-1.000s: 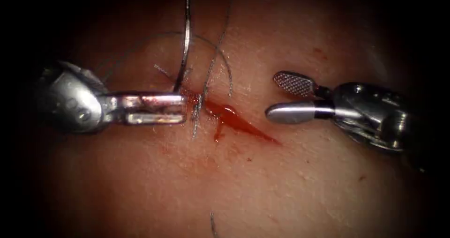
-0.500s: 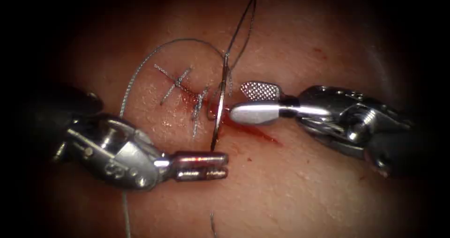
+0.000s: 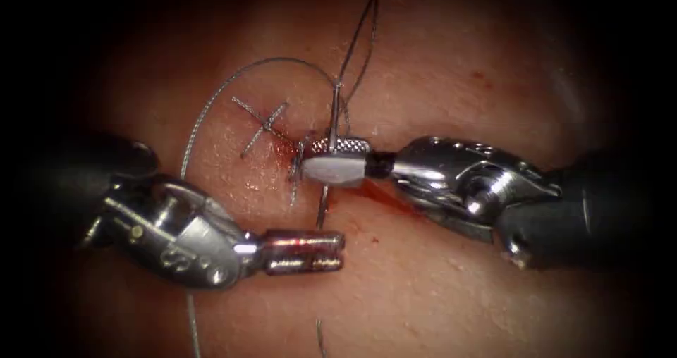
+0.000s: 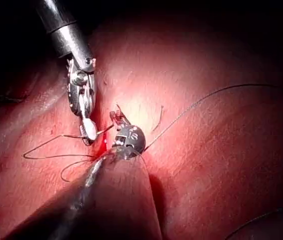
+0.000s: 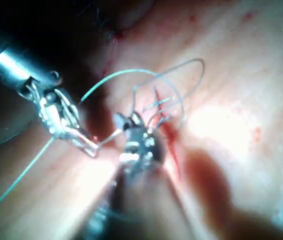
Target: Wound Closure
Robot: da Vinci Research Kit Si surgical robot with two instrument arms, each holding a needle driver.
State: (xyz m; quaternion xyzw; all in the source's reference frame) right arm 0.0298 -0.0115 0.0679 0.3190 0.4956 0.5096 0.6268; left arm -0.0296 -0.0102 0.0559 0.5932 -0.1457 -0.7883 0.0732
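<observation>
1. The tissue (image 3: 451, 287) spreads across the endoscope view; its cut (image 3: 384, 196), wet with red fluid (image 3: 395, 199), slants down to the right from two finished stitches (image 3: 264, 125).
2. The right tool (image 3: 331, 159) reaches in over the cut; its jaws are still parted around the middle of the needle's curve.
3. The left tool (image 3: 340, 251) sits left of the cut and below it; its jaws are closed on the needle's lower end.
4. The needle stands nearly upright over the cut; I cannot tell if it is in the tissue.
5. The thread (image 3: 211, 101) loops up from the needle's upper end and back down; another stretch arcs over the stitches and down the left side.
</observation>
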